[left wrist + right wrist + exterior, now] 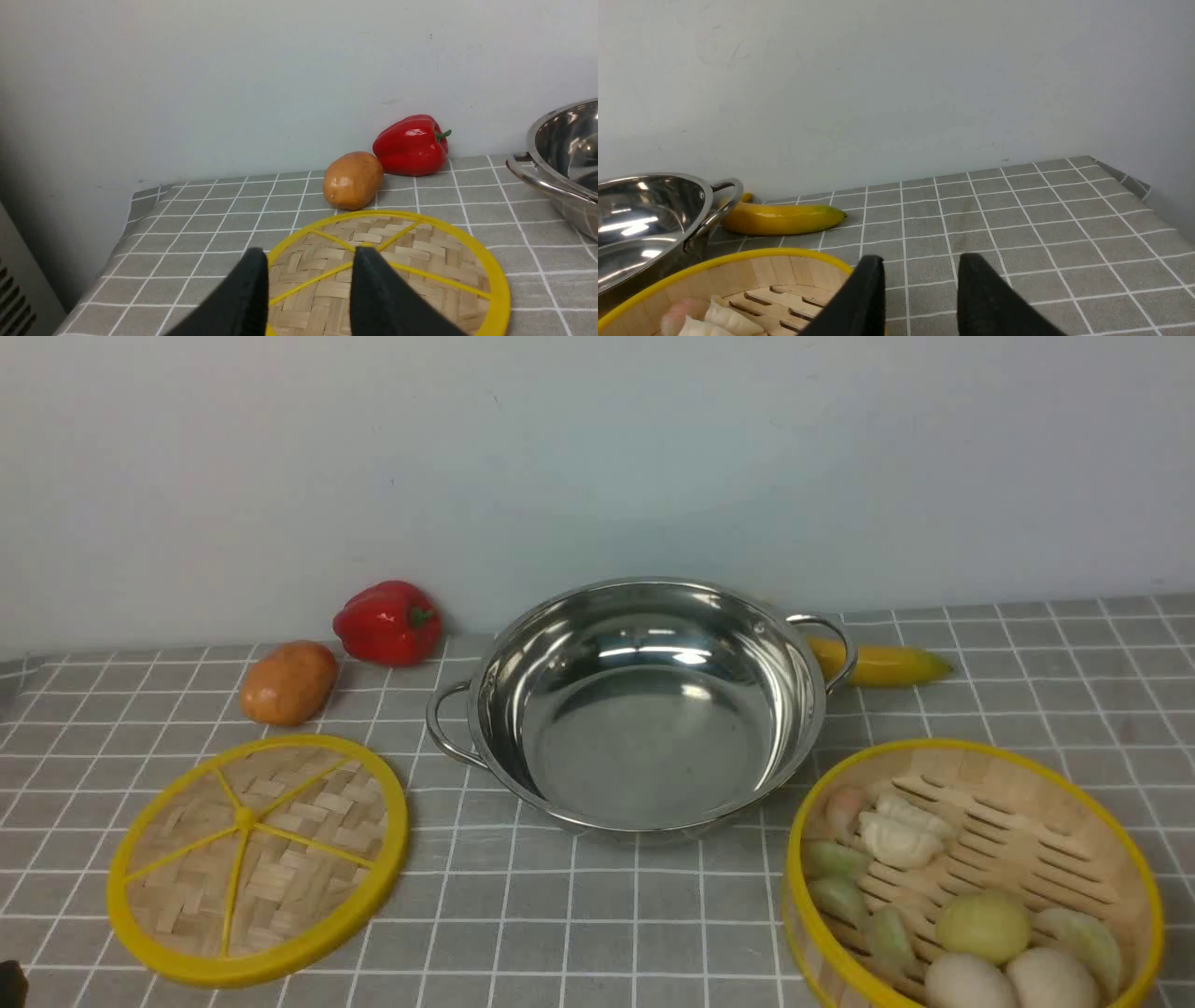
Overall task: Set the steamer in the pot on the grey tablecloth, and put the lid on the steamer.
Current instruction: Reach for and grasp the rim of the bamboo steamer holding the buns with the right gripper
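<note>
Steamer (pixel 976 747) holds dumplings (pixel 896 835), buns (pixel 985 926); pot (pixel 644 747) empty; L gripper (pixel 309 254), R gripper (pixel 920 261) both spread, nothing held

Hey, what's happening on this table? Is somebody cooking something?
A two-armed robot seems to be getting ready to set up a steamer, but it holds nothing yet. Its left gripper hangs open at the edge of the woven lid. Its right gripper hangs open beside the steamer, which is loaded with dumplings. The pot sits empty between them on the grey tablecloth. The steamer is not in the pot, and the lid lies flat on the cloth.
</note>
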Controlling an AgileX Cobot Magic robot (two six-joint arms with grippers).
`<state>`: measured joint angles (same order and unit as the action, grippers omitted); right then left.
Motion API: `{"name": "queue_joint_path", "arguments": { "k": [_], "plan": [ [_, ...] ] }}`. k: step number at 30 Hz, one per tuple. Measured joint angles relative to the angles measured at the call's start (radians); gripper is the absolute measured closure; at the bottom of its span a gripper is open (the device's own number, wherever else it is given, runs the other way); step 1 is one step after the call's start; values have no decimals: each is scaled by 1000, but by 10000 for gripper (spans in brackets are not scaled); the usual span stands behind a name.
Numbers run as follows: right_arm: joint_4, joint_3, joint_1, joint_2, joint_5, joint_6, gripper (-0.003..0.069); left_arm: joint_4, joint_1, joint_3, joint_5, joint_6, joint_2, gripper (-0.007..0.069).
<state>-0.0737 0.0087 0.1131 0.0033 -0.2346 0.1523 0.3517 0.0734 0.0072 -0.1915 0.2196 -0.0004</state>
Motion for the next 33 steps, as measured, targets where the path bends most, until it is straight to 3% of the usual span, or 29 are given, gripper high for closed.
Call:
{"name": "queue_joint_path", "arguments": {
  "k": [31, 33],
  "plan": [
    [-1, 0, 0, 0, 0, 0, 417, 0, 0, 0, 0, 0, 0, 382],
    [-42, 0, 0, 0, 4, 27, 417, -29, 0, 0, 6, 28, 0, 382]
  ]
}}
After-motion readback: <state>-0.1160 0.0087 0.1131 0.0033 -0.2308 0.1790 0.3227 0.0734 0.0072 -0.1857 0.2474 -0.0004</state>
